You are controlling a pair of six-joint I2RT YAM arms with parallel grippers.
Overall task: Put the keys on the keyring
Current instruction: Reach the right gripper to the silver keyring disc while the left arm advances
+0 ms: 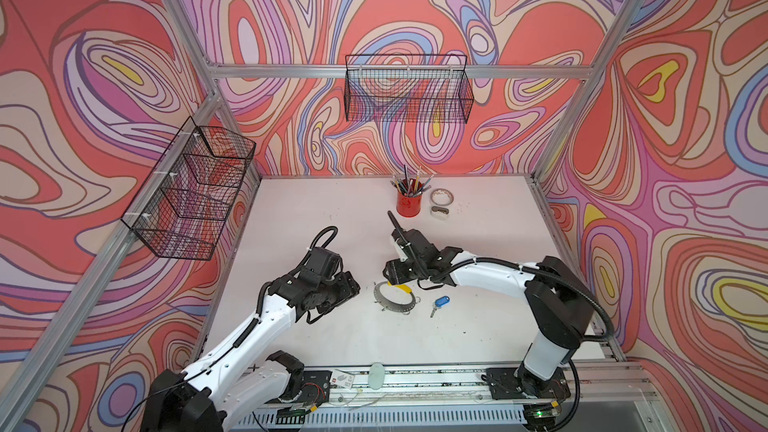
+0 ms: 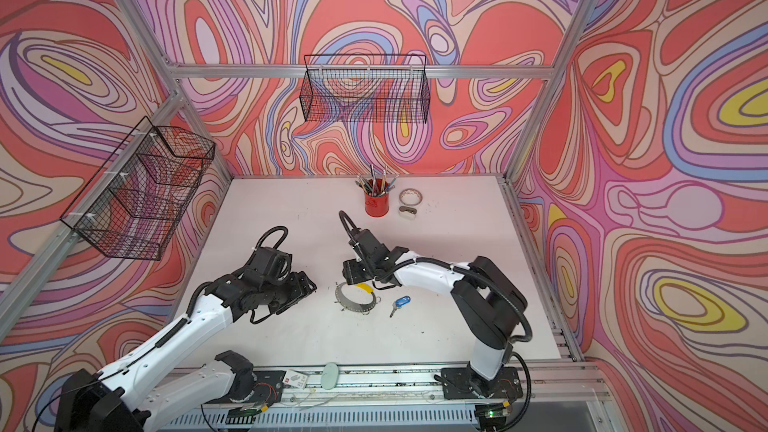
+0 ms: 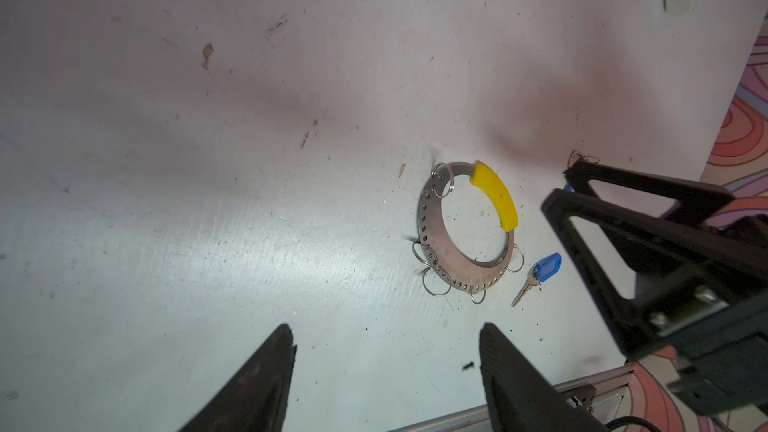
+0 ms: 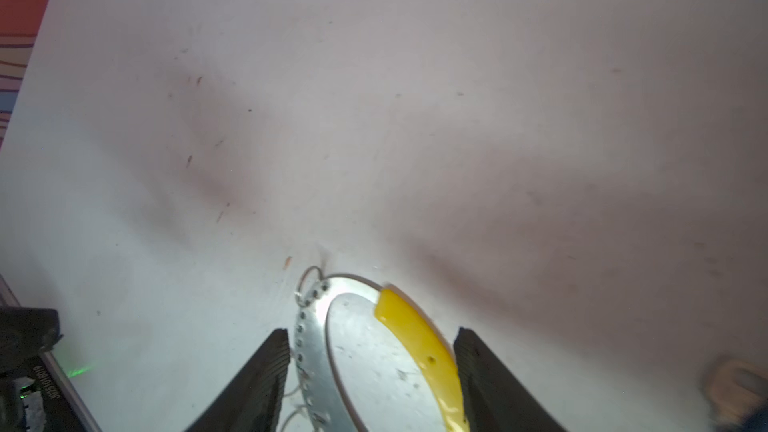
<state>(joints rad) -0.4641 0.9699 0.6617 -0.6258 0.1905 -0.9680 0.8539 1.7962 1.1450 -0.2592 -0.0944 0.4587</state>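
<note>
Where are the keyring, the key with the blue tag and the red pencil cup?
keyring (image 3: 430, 222): left wrist view, on the perforated metal band.
key (image 3: 547, 267): left wrist view, on its blue tag.
red pencil cup (image 1: 409, 204): a top view, on its red wall.

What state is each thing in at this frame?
keyring: flat on the table, no key on it.
key: loose on the table beside the keyring, unattached.
left gripper: jaws open, empty.
right gripper: jaws open over the keyring, not gripping.
pencil cup: upright, holding pencils.
tape roll: lying flat.
</note>
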